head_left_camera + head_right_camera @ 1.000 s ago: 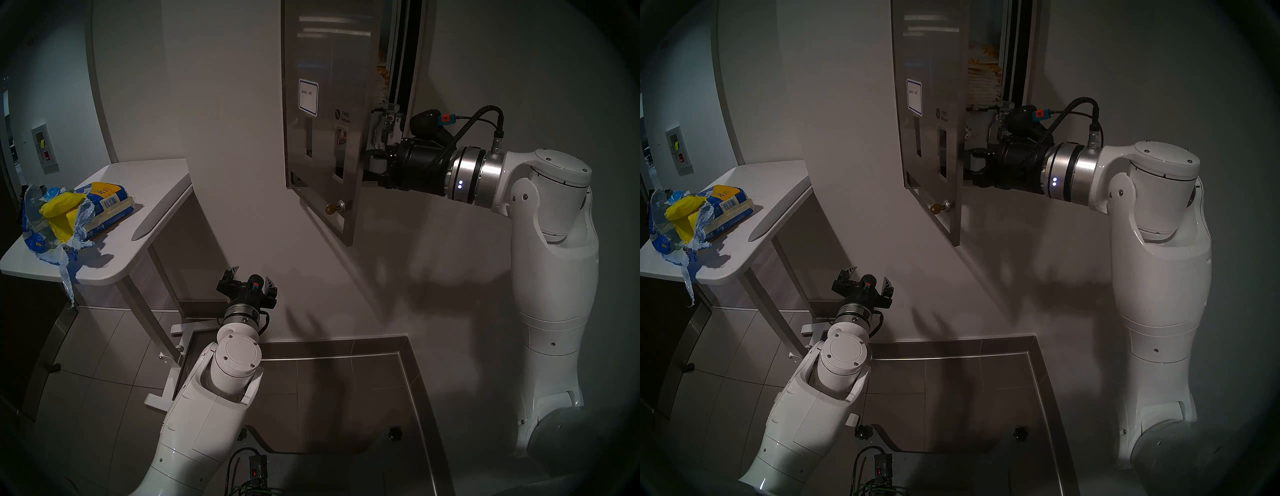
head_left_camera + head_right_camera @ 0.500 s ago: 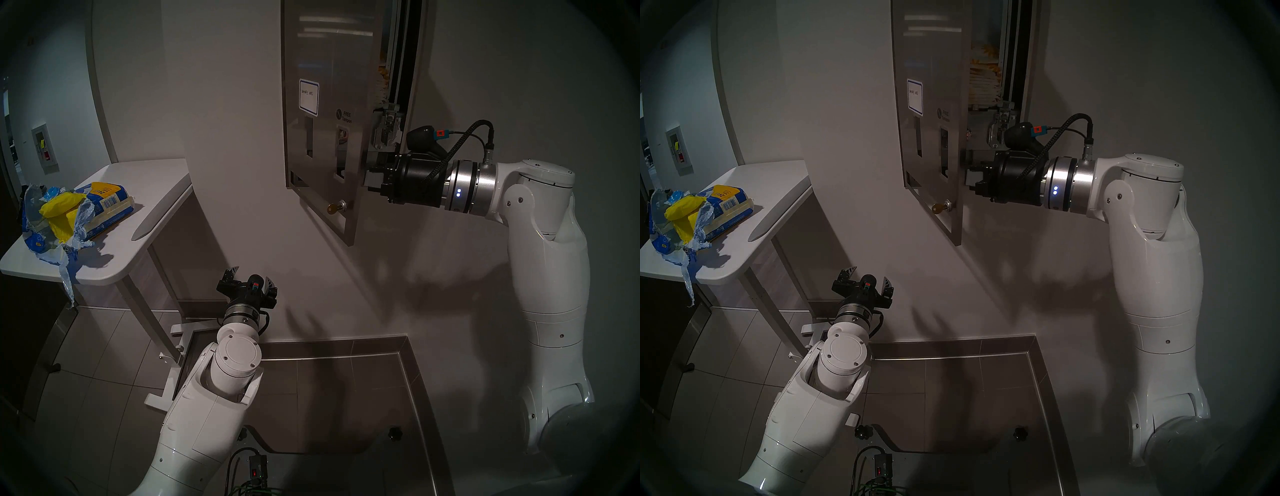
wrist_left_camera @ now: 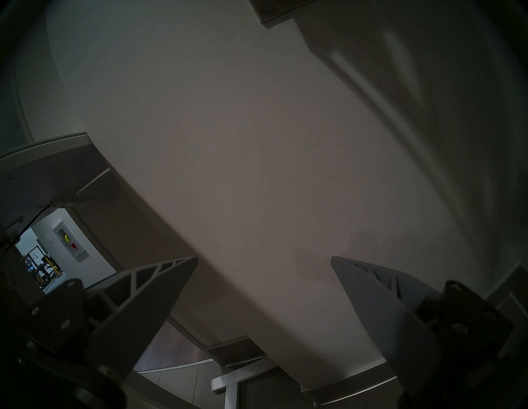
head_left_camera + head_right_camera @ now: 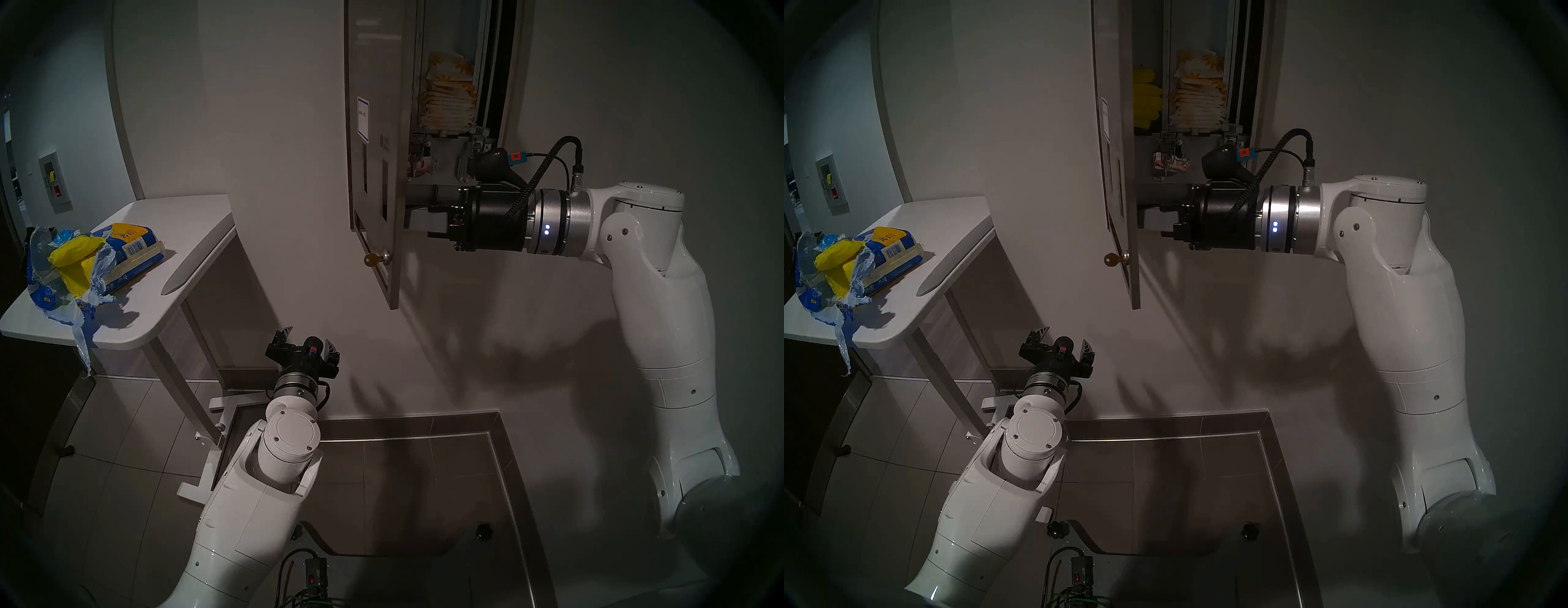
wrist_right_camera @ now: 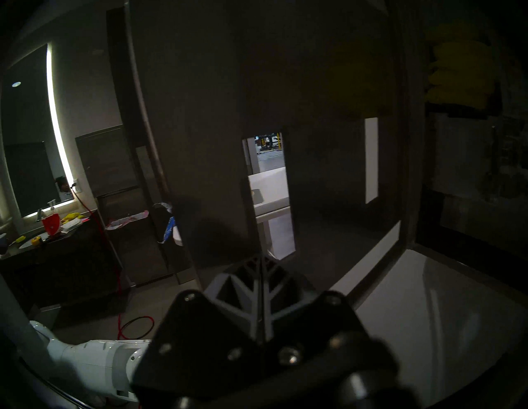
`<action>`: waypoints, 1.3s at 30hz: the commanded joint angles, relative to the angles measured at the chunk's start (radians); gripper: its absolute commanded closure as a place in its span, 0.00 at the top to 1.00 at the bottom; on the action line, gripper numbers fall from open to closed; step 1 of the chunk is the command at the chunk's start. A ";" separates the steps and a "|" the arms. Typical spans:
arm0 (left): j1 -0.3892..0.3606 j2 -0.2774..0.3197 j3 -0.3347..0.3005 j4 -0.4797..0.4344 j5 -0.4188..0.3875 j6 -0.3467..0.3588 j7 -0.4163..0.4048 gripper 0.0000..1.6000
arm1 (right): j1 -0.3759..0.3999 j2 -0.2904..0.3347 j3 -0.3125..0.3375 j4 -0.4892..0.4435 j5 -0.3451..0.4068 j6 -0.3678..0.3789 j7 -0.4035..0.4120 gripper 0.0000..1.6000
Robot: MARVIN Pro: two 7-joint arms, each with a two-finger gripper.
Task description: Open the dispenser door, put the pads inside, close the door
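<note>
The dispenser door [image 4: 382,85] [image 4: 1113,63] is a tall brushed-steel panel. It stands swung wide open to the left, seen almost edge-on. My right gripper [image 4: 413,220] [image 4: 1149,218] [image 5: 261,257] is shut and empty, its tips against the door's dark inner face [image 5: 328,171] beside a slot. Yellow pads [image 4: 74,259] [image 4: 833,261] lie in a torn blue pack on the white table [image 4: 178,237]. More yellow pads [image 4: 1146,99] [image 5: 457,74] sit inside the dispenser. My left gripper [image 4: 307,339] [image 4: 1064,337] [image 3: 264,260] hangs open and empty, low by the wall.
White packets printed with orange flowers [image 4: 449,97] are stacked in the dispenser's right column. A brass key [image 4: 375,259] sticks out of the door's lock. The table's legs [image 4: 186,382] stand left of my left arm. A steel-edged floor frame [image 4: 500,446] lies below.
The door has swung much further open to the left, with my shut right gripper moving left behind it. The dispenser's inside now shows. The left arm has not moved.
</note>
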 commanded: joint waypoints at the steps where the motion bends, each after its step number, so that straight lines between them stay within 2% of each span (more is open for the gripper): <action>1: -0.023 0.000 -0.002 -0.032 0.002 -0.008 0.002 1.00 | 0.092 -0.017 -0.021 0.018 0.079 -0.003 -0.037 0.00; 11: -0.024 0.000 -0.002 -0.032 0.002 -0.008 0.003 1.00 | 0.146 -0.089 -0.029 0.046 0.138 -0.003 -0.143 0.00; 17: -0.024 0.000 -0.002 -0.032 0.002 -0.008 0.003 1.00 | 0.165 -0.085 -0.003 0.065 0.147 -0.003 -0.222 0.00; 21: -0.024 0.001 -0.002 -0.032 0.002 -0.008 0.003 1.00 | 0.206 -0.067 -0.021 0.080 0.132 -0.003 -0.232 0.00; 23: -0.024 0.001 -0.002 -0.032 0.002 -0.008 0.003 1.00 | 0.237 -0.066 -0.031 0.097 0.128 -0.003 -0.234 0.00; 24: -0.024 0.001 -0.002 -0.032 0.002 -0.008 0.003 1.00 | 0.229 -0.079 -0.020 0.092 0.122 -0.003 -0.241 0.00; 25: -0.024 0.001 -0.002 -0.032 0.002 -0.008 0.003 1.00 | 0.257 -0.073 -0.036 0.111 0.125 -0.003 -0.239 0.00; 26: -0.024 0.001 -0.002 -0.032 0.002 -0.008 0.003 1.00 | 0.246 -0.085 -0.026 0.104 0.120 -0.003 -0.245 0.00; 31: -0.024 0.001 -0.002 -0.031 0.001 -0.008 0.004 1.00 | 0.313 -0.111 -0.061 0.147 0.130 -0.003 -0.244 0.00; 33: -0.024 0.001 -0.001 -0.031 0.001 -0.008 0.004 1.00 | 0.308 -0.133 -0.061 0.140 0.124 -0.003 -0.249 0.00; 39: -0.024 0.001 -0.001 -0.031 0.001 -0.008 0.004 1.00 | 0.360 -0.168 -0.085 0.164 0.130 -0.003 -0.255 0.00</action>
